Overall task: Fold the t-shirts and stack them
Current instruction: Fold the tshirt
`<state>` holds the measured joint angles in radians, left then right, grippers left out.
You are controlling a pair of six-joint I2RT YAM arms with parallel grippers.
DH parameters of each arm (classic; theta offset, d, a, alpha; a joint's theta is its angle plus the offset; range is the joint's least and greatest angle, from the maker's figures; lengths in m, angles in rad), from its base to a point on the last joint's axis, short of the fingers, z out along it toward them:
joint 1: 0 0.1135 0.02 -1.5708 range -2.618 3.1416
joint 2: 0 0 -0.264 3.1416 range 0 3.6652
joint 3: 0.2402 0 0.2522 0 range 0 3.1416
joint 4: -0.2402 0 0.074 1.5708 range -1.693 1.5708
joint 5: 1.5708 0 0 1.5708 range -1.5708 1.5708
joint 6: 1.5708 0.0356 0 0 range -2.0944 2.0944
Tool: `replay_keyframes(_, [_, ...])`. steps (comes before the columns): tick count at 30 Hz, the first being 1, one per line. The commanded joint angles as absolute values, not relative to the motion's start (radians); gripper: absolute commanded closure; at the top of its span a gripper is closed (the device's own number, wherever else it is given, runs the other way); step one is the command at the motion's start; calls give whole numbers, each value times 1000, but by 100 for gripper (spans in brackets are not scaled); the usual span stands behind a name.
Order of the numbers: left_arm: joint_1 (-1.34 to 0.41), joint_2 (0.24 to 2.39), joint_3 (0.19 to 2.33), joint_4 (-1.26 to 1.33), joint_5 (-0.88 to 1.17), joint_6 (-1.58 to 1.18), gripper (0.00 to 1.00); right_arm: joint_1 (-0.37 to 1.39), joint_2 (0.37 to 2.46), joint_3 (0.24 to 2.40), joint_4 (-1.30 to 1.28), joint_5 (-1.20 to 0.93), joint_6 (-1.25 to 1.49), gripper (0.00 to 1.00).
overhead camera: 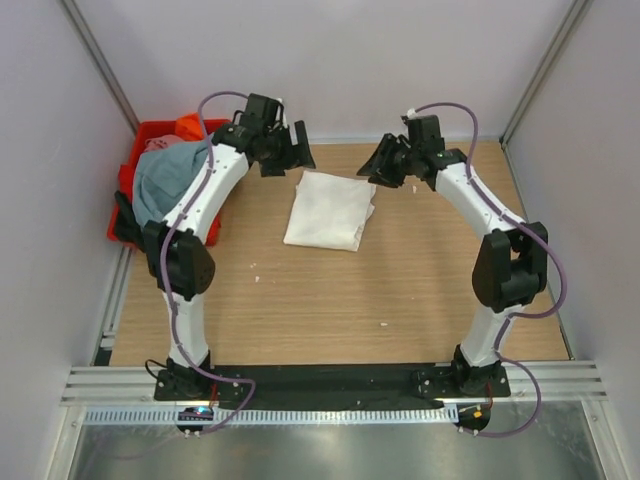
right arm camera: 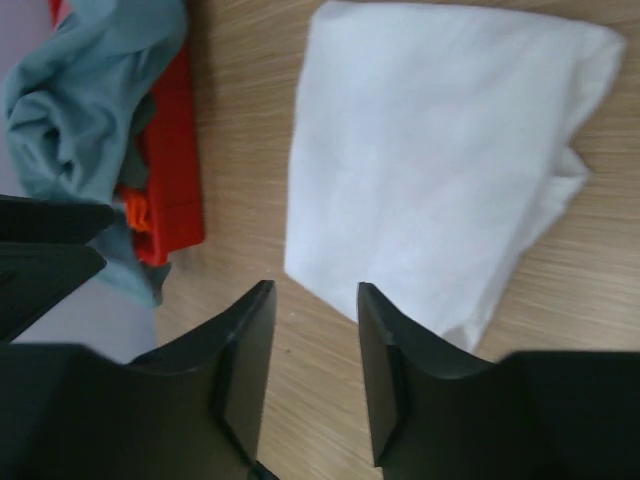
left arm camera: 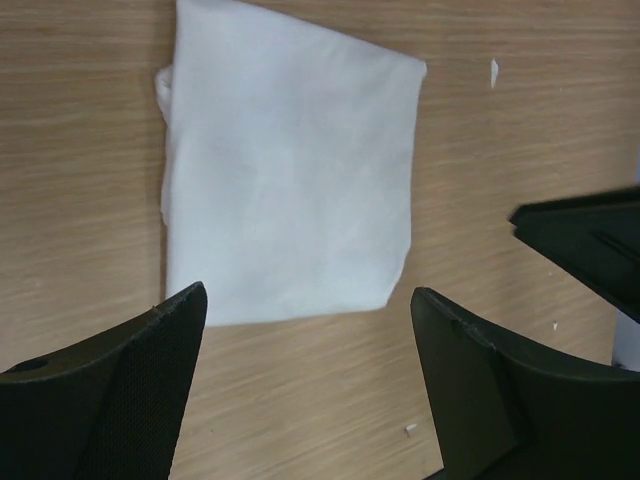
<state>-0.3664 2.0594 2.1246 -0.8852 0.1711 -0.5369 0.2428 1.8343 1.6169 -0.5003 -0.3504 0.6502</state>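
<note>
A white t-shirt lies folded into a flat rectangle on the wooden table, between the two grippers; its print is hidden. It fills the left wrist view and the right wrist view. My left gripper hovers just left of its far end, open wide and empty. My right gripper hovers just right of its far end, open with a narrower gap and empty. A grey-blue t-shirt lies crumpled in the red crate, with an orange one behind it.
The red plastic crate stands at the table's far left edge, partly under my left arm; it also shows in the right wrist view. Small white specks lie on the wood. Grey walls close in the table.
</note>
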Motion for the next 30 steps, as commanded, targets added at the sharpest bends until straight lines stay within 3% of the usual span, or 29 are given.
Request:
replay_keyframes(1, [-390, 1973, 1956, -790, 137, -532, 17, 296, 1899, 1504, -228, -582, 742, 61])
replay_keyframes(7, [-413, 1847, 1709, -695, 143, -568, 19, 318, 2043, 1398, -69, -623, 764, 77])
replay_keyframes(14, [-440, 1758, 1589, -686, 112, -569, 20, 334, 1965, 924, 230, -624, 841, 79])
replay_keyframes(19, [-488, 1707, 1572, -699, 39, -572, 21, 341, 1901, 871, 195, -635, 815, 79])
replay_keyframes(21, [-529, 1677, 1578, -715, 11, -574, 22, 342, 1808, 917, 42, -606, 741, 75])
replay_keyframes(25, [-645, 1634, 1543, -690, -72, -594, 25, 324, 1665, 1096, -210, -508, 635, 52])
replay_keyframes(30, [-738, 1632, 1430, -551, -91, -659, 36, 241, 1640, 1241, -365, -457, 591, 47])
